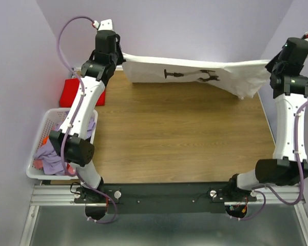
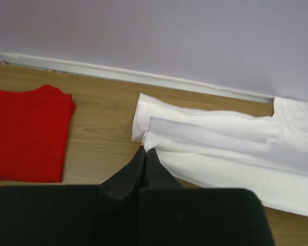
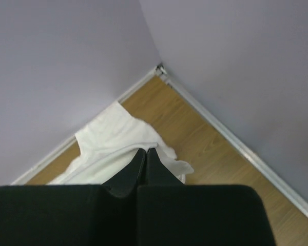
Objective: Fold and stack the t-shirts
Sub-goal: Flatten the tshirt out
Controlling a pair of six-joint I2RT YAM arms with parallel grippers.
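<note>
Left gripper (image 2: 145,149) and right gripper (image 3: 146,150) both clamped on white t-shirt (image 1: 195,74), stretched across 12 o'clock; red t-shirt (image 1: 74,92) folded at 10 o'clock; shallow pinches, so uneven pull could slip a corner.

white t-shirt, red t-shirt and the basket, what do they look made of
white t-shirt: soft matte cloth, probably a cotton knit; it sags and creases where it hangs.
red t-shirt: similar matte cloth, lying flat with soft rounded edges.
basket: looks like white moulded plastic, going by its stiff slatted walls.
</note>
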